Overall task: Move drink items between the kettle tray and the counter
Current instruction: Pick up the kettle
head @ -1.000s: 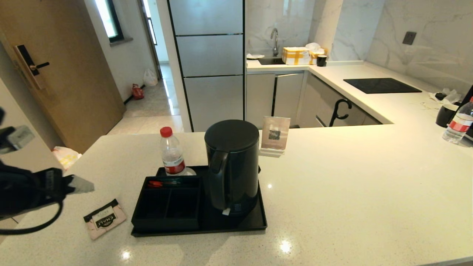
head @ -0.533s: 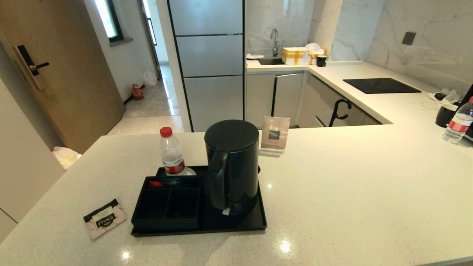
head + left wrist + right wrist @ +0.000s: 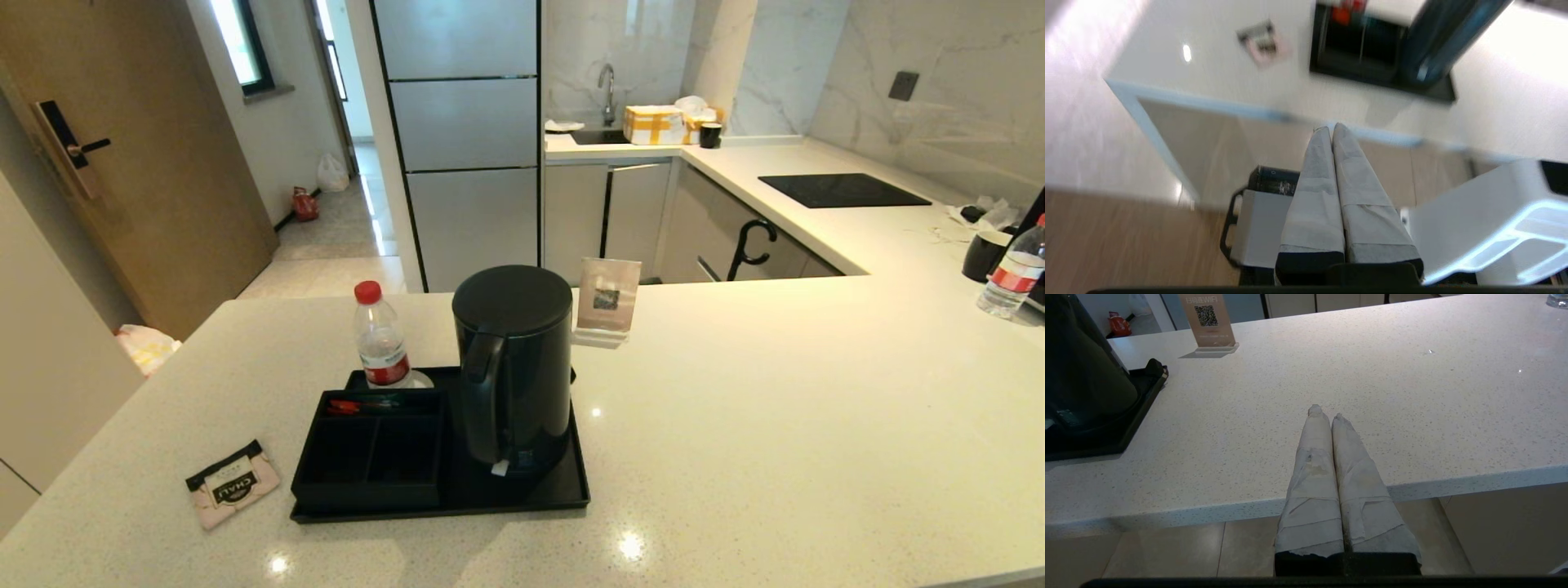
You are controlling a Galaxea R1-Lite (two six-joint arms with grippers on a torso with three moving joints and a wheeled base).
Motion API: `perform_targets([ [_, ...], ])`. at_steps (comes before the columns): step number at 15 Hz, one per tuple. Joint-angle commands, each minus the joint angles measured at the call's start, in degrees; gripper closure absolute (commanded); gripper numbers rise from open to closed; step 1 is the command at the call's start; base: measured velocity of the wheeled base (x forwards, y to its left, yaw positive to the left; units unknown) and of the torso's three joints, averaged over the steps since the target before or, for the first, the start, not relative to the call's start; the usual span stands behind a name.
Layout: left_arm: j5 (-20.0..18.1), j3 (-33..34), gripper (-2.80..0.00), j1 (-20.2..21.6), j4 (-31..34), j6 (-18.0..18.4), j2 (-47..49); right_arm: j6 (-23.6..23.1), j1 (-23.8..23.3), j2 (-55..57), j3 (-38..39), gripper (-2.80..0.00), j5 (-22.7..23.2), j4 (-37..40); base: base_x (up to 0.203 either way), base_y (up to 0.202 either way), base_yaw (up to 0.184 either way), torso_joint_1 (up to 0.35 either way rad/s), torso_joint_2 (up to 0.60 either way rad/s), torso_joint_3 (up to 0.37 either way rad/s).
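Note:
The pale-pink tea sachet [image 3: 232, 484] with its black "CHALI" badge lies flat on the white speckled counter [image 3: 775, 425], just left of the black kettle tray [image 3: 563, 494]. The tall matte-black kettle [image 3: 514, 367] stands upright on the tray's right half. Neither arm shows in the head view. My left gripper [image 3: 1331, 128] is shut and empty, held off the counter's front edge, with the sachet [image 3: 1263, 43] and the tray [image 3: 1355, 71] far beyond it. My right gripper [image 3: 1325, 412] is shut and empty above the counter's front edge, right of the kettle [image 3: 1081, 363].
A red-capped water bottle [image 3: 378, 336] stands at the tray's back left corner. A QR-code card stand [image 3: 608, 300] sits behind the kettle. Red packets [image 3: 351, 404] lie in the tray's rear compartment. A mug [image 3: 985, 254] and another bottle [image 3: 1012, 273] stand far right.
The left arm, seen at the left edge of the head view a second ago, has drawn back out of that view. The sachet, kettle and tray have not moved.

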Motion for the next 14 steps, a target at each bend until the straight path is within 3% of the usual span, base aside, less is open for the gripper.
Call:
perform_targets([
  [1, 0.58, -3.68, 0.00, 0.36, 1.11, -0.19, -5.53, 0.00, 0.00, 0.05, 0.05, 0.00, -0.04, -0.02, 0.000, 0.000, 0.000, 0.000, 0.00, 0.000],
  [6, 0.68, 1.80, 0.00, -0.69, 1.29, 1.18, -11.54, 0.00, 0.00, 0.05, 0.05, 0.00, -0.04, -0.02, 0.000, 0.000, 0.000, 0.000, 0.00, 0.000],
  [9, 0.63, 19.11, 0.00, -1.06, 0.04, 3.68, -18.67, 0.00, 0.00, 0.05, -0.04, 0.00, 0.05, -0.02, 0.000, 0.000, 0.000, 0.000, 0.00, 0.000],
  [11, 0.97, 30.86, 0.00, -1.20, -7.21, 4.82, -20.82, 0.00, 0.00, 0.05, -0.04, 0.00, 0.05, -0.02, 0.000, 0.000, 0.000, 0.000, 0.00, 0.000],
  [12, 1.13, 33.44, 0.00, -1.27, -11.01, 5.38, -21.83, 0.00, 0.00, 0.05, -0.04, 0.00, 0.05, -0.02, 0.000, 0.000, 0.000, 0.000, 0.00, 0.000],
  [14, 1.24, 33.90, 0.00, -1.31, -11.93, 5.71, -22.19, 0.00, 0.00, 0.05, -0.04, 0.00, 0.05, -0.02, 0.000, 0.000, 0.000, 0.000, 0.00, 0.000],
])
